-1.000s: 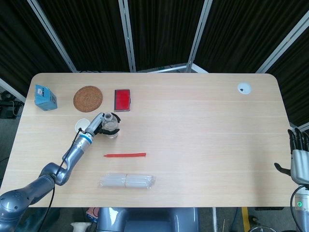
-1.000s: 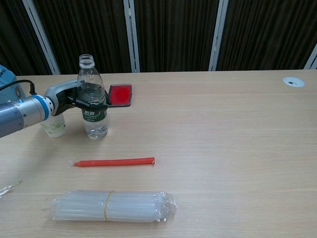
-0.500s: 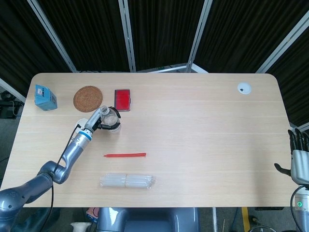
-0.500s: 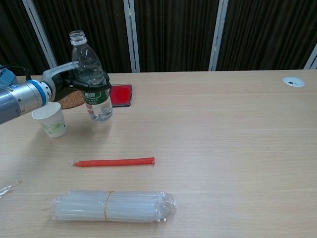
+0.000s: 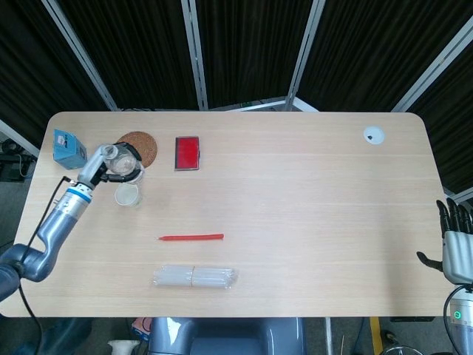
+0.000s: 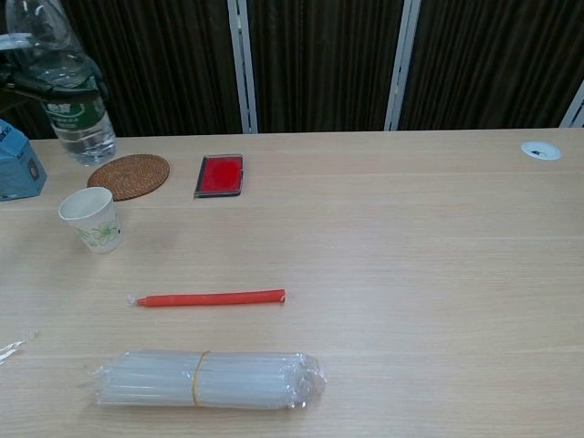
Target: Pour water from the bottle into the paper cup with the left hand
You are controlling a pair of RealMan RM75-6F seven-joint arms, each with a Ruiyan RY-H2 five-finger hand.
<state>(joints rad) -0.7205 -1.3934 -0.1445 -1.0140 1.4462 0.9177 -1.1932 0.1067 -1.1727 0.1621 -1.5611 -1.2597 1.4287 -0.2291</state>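
A clear plastic bottle (image 6: 66, 91) with a green label and no cap hangs in the air at the far left, its neck leaning a little to the left, with water in its lower part. My left hand (image 5: 106, 166) grips it around the label; in the chest view only dark fingers (image 6: 95, 88) show at the frame edge. The bottle (image 5: 118, 158) is above and behind the white paper cup (image 6: 91, 219), which stands upright on the table (image 5: 310, 200). From the head view the cup (image 5: 127, 194) shows just in front of the hand. My right hand (image 5: 454, 242) holds nothing at the table's far right edge.
A round woven coaster (image 6: 128, 171) lies under the raised bottle, a blue box (image 6: 14, 173) to its left, a red case (image 6: 220, 175) to its right. A red pen (image 6: 208, 298) and a clear wrapped bundle (image 6: 205, 379) lie nearer the front. A white disc (image 6: 540, 150) sits far right.
My left hand has lifted the bottle off the table beside the cup and carried it up and to the left, over the coaster. The cup and the right hand have stayed put.
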